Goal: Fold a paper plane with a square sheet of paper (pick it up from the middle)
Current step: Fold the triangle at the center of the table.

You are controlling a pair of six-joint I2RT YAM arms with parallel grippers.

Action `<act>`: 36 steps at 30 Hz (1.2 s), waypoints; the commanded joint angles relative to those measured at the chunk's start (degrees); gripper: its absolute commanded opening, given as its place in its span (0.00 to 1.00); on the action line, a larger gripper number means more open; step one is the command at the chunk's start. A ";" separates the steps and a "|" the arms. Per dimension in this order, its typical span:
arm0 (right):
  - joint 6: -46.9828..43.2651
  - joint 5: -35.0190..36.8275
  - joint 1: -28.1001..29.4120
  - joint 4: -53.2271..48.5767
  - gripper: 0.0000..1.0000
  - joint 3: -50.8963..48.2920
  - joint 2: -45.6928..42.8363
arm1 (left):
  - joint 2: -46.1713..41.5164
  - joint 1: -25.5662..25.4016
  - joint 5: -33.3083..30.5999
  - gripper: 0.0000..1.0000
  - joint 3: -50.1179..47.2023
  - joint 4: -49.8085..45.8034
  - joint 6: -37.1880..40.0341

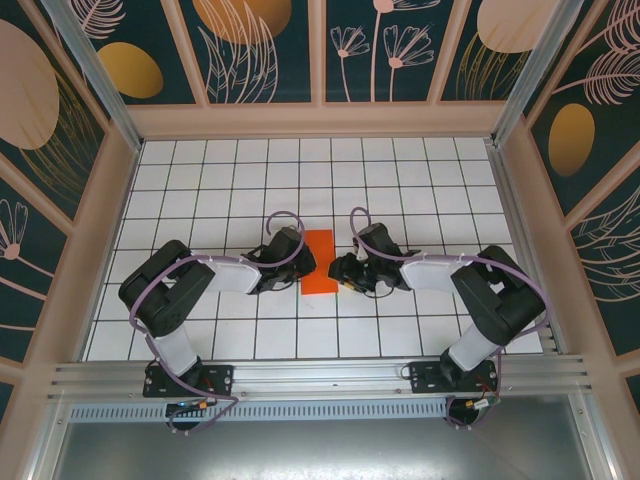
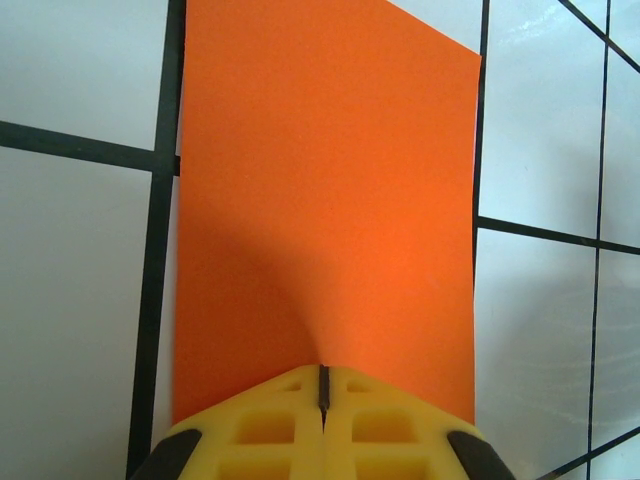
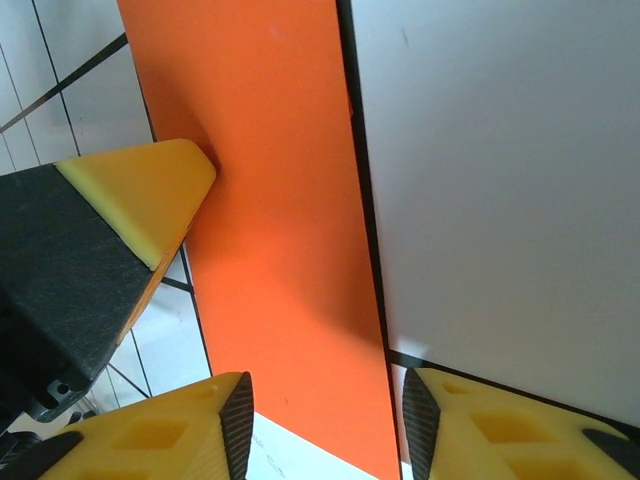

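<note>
White tiled table [image 1: 200,180] inside the patterned enclosure, with both arms reaching in to the middle. The square sheet of paper [image 1: 318,262] lies near centre, between the two wrists.

It reads as a narrow rectangle, about half as wide as it is long, so I judge the first lengthwise fold is in. I can't confirm two layers from these views. There are no nose folds and no wings, so this is early in the task.

Left gripper [image 2: 323,375]: jaws fully together on the sheet's face, about midway between its long edges. In its wrist view the paper lies flat under the closed tips, so no pinch of paper shows.

Right gripper [image 3: 320,405]: jaws apart, straddling the sheet's right long edge toward its near end. Neither pad visibly touches the paper, and it holds nothing.

Step in hand, my read: the left anchors the middle while the right sets up to take the right edge for the next crease.

The next move calls for:
- The right closing on the paper edge alone, low enough to catch it without scraping the tile.
- The left keeping its place so the sheet doesn't skate sideways.
- Lifting gently, since thin paper will buckle if the two grips pull apart.
- Checking that the edges line up before pressing any crease.
</note>
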 commanded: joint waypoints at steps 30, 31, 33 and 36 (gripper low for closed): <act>4.68 -1.48 1.07 3.43 0.13 -2.29 -1.47 | -0.73 0.19 1.18 0.00 -3.56 -3.36 -0.73; 4.86 -1.32 0.85 3.17 0.09 -2.57 -1.67 | -2.29 0.24 1.27 0.00 -4.08 -2.41 -0.16; 4.10 -1.59 0.30 1.49 0.03 -2.63 -2.25 | -7.25 0.18 0.47 0.03 -4.34 -1.78 2.29; 1.86 -2.47 -0.01 -1.70 0.00 -2.43 -3.04 | -11.23 0.49 1.10 0.09 -3.53 -1.21 5.73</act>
